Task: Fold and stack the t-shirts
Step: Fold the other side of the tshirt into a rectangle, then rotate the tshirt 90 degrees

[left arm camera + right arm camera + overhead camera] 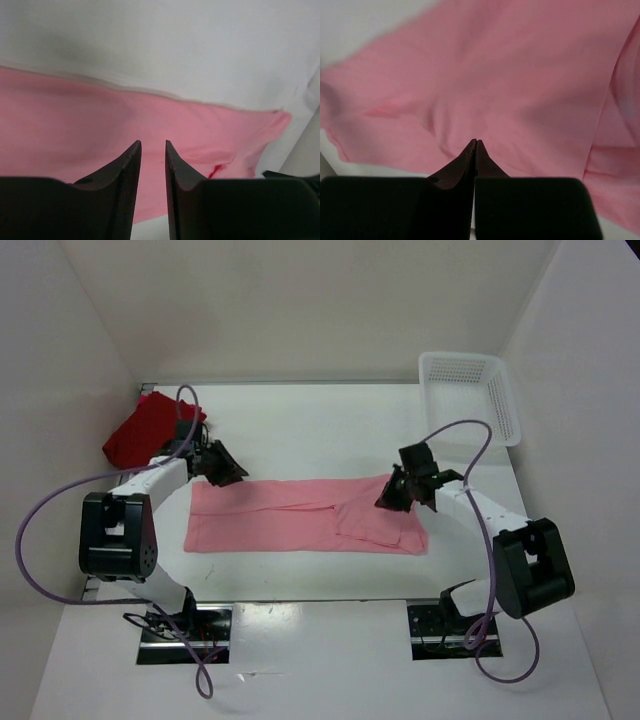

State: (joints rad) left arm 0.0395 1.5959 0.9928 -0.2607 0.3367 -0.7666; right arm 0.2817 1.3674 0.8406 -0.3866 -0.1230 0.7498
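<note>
A light pink t-shirt [300, 520] lies flat in the middle of the table, folded into a long strip running left to right. My left gripper [228, 475] hovers at its back left corner. In the left wrist view that gripper [152, 143] is open, with a narrow empty gap over the pink cloth [75, 115]. My right gripper [392, 498] is over the shirt's back right part. The right wrist view shows this gripper [476, 141] shut tip to tip above the pink cloth [495, 75], and no cloth shows between the tips. A dark red t-shirt [140, 430] lies bunched at the back left.
A white plastic mesh basket [470, 390] stands at the back right corner, beyond the right arm. White walls close in the table on the left, back and right. Both arm bases sit at the near edge.
</note>
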